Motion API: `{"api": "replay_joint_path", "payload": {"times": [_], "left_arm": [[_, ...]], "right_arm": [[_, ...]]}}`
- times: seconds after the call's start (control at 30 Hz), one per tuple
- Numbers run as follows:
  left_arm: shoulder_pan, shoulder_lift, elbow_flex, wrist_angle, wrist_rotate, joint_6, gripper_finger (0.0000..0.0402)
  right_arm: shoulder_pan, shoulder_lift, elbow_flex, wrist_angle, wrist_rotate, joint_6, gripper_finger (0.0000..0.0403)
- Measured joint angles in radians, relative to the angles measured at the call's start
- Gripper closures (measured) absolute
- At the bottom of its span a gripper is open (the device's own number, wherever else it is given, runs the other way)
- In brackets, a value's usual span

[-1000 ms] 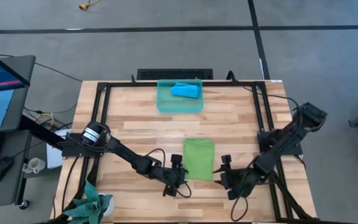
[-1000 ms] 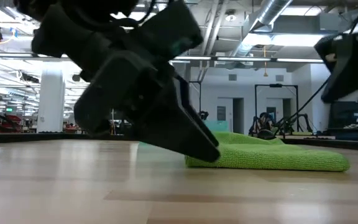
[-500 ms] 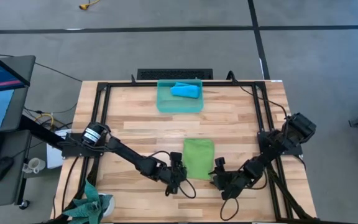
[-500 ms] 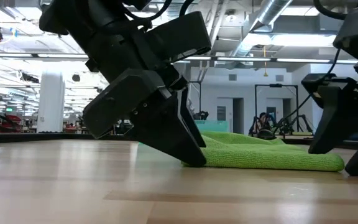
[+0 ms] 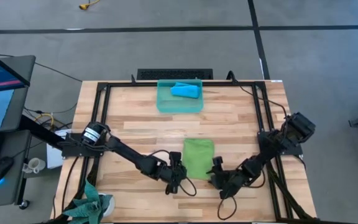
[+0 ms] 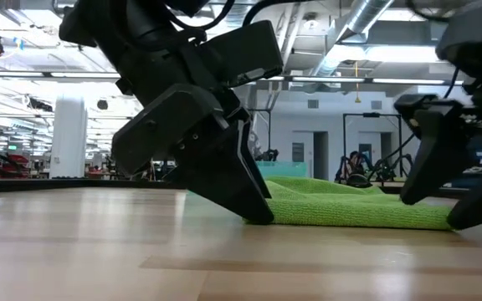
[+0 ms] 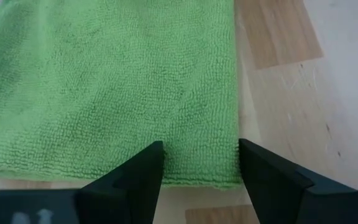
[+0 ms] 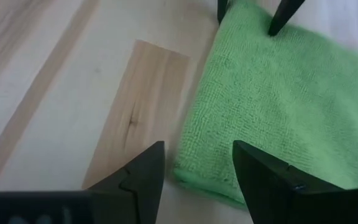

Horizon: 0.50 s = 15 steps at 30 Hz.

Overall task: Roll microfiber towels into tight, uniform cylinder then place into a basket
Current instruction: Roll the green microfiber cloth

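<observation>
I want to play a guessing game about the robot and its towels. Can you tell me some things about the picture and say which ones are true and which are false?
1. The flat lime green microfiber towel lies on the wooden table. True.
2. The bright sky blue towel lies on the table beside the green one. False: it sits inside the translucent teal-green plastic basket at the far edge of the table.
3. Both grippers are at the green towel's near corners, the left gripper at one and the right gripper at the other. True.
4. The left gripper is shut. False: its fingers are spread open, straddling the towel's corner.
5. The green towel is already rolled into a cylinder. False: it is flat, not yet rolled.
</observation>
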State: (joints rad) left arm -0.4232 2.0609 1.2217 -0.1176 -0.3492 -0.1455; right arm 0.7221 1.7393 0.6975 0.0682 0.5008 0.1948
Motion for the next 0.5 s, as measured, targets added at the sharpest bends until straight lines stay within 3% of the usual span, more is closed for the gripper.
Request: {"api": "replay_joint_path", "payload": {"times": [0.23, 0.5], "left_arm": [[0.012, -0.001, -0.001, -0.004, 0.038, -0.055, 0.021], [0.013, -0.001, -0.002, 0.001, 0.067, -0.089, 0.0285]], "right_arm": [[-0.053, 0.0, 0.001, -0.001, -0.092, 0.015, 0.0194], [-0.078, -0.003, 0.003, -0.022, -0.163, 0.119, 0.0249]]}}
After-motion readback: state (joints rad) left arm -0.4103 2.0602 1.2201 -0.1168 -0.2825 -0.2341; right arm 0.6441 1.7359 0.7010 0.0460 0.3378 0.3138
